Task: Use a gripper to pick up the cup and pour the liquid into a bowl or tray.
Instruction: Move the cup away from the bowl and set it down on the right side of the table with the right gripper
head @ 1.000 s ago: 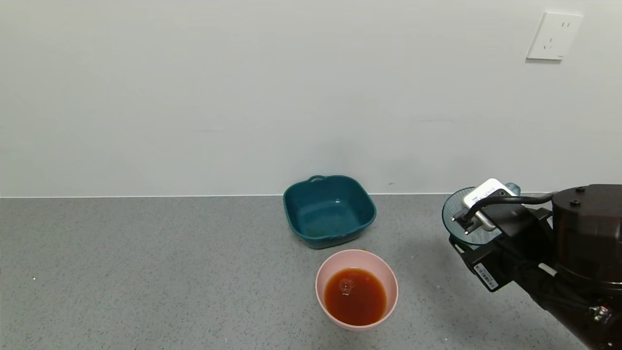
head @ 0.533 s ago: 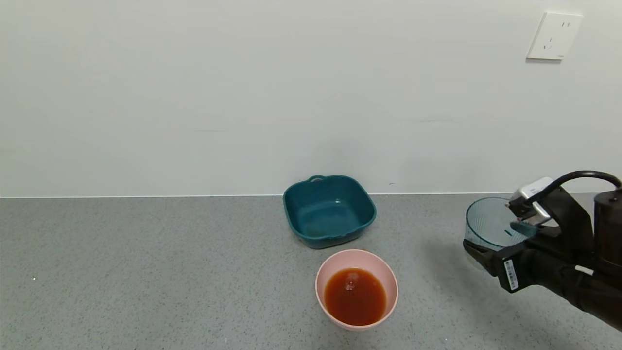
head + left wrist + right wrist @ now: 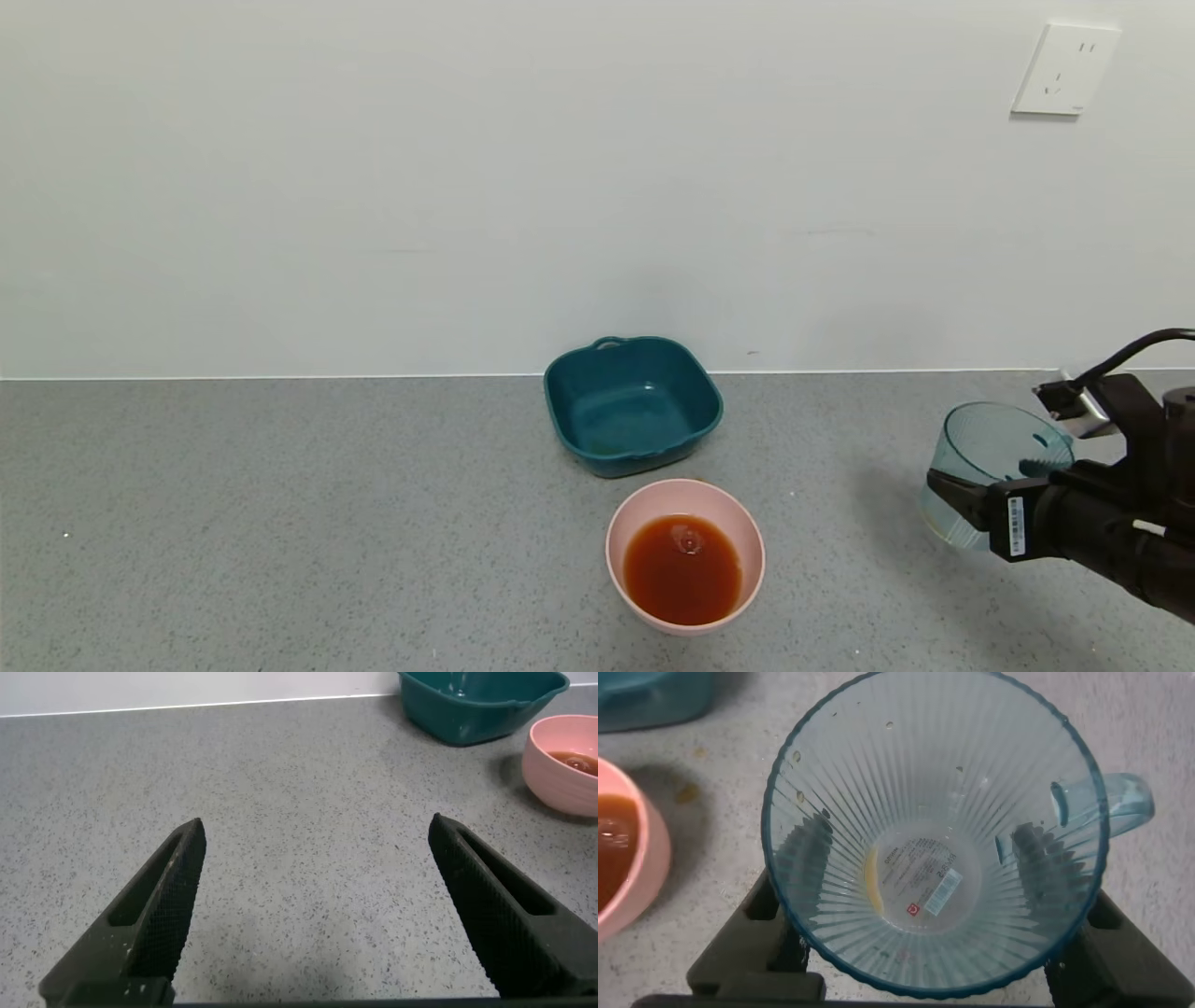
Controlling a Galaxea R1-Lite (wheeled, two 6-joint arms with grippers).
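My right gripper [image 3: 971, 509] is shut on the blue-grey ribbed cup [image 3: 990, 467] at the right of the counter, holding it nearly upright well above the surface. In the right wrist view the cup [image 3: 934, 831] is almost empty, with only a thin yellowish trace at its bottom, and the dark fingers [image 3: 808, 854] press its sides. The pink bowl [image 3: 635, 523] holds the reddish-brown liquid [image 3: 683, 569] at the front centre; its rim also shows in the right wrist view [image 3: 654, 877]. My left gripper [image 3: 318, 905] is open and empty over bare counter.
A dark teal square dish [image 3: 633, 406] stands behind the pink bowl, near the wall; it also shows in the left wrist view [image 3: 481, 705]. A white wall socket [image 3: 1064, 70] is at the upper right. The grey speckled counter [image 3: 280, 523] stretches to the left.
My right gripper has carried the cup right and down, away from the bowl, and turned it from tilted to nearly upright. The bubble on the liquid in the bowl has drifted right.
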